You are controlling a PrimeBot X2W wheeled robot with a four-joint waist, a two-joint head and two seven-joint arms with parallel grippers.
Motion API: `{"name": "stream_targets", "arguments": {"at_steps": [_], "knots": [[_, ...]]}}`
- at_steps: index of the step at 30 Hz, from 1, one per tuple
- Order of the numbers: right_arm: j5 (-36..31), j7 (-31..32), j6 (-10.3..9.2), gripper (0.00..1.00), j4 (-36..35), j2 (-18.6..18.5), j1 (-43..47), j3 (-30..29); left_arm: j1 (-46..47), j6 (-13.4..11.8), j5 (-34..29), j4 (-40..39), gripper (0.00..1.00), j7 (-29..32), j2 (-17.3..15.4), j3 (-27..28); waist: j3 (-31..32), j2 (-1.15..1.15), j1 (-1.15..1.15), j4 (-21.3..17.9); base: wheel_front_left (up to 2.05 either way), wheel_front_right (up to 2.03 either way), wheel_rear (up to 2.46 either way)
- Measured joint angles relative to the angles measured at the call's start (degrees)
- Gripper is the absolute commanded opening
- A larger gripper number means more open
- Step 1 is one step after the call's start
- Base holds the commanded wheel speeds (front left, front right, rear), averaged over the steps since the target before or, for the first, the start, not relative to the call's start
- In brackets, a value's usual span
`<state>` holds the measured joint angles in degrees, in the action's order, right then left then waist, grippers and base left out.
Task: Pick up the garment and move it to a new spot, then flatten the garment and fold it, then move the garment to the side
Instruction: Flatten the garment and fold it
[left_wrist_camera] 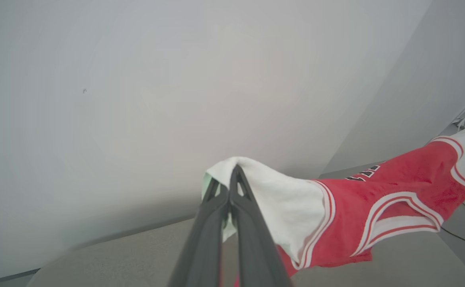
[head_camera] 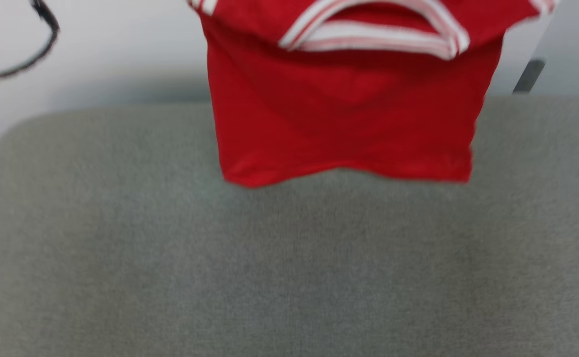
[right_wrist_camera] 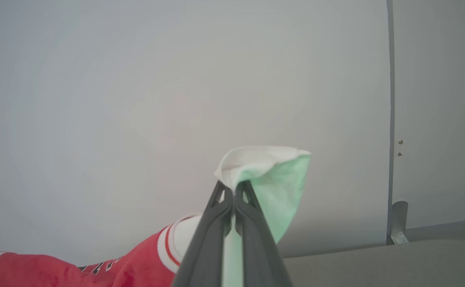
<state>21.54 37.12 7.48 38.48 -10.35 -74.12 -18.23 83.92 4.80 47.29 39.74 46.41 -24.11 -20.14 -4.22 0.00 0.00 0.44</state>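
The garment (head_camera: 344, 119) hangs in the air, spread between both arms, with its hem loose over the grey counter (head_camera: 289, 277). The left gripper (left_wrist_camera: 228, 181) is pinched tight on one white sleeve (left_wrist_camera: 280, 199), and the right gripper (right_wrist_camera: 233, 188) is clamped the same way on the other sleeve (right_wrist_camera: 272, 171). Each hold takes only a small fold of cloth near the edge. A quick swing or uneven lowering could pull a sleeve free, or let the body land bunched rather than flat.
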Motion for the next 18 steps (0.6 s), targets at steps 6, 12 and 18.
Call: {"name": "stream_targets", "arguments": {"at_steps": [6, 12, 18], "knots": [[-2.4, -10.9, 0.00, 0.00, 0.0, 0.9, -8.0, 4.5, 9.2, 0.7, -4.4, 0.0, 0.00, -9.2, 2.2, -1.3, -8.1, 0.00, 0.00, 0.3, 0.00, 0.00, 0.00], [-5.2, -30.2, 0.00, 0.00, 2.4, -0.6, -16.0, 10.9, 17.2, 1.8, -7.8, 2.2, 0.00, -25.7, 4.6, -1.3, -18.1, 0.00, 0.00, 0.4, 0.00, 0.00, 0.00], [-3.7, -40.2, 0.00, 0.00, 7.0, -5.4, -17.6, 17.2, 18.4, 2.5, -5.7, 2.8, 0.00, -37.5, 4.4, -1.8, -26.5, 0.00, 0.00, 1.1, 0.00, 0.00, 0.00]]}}
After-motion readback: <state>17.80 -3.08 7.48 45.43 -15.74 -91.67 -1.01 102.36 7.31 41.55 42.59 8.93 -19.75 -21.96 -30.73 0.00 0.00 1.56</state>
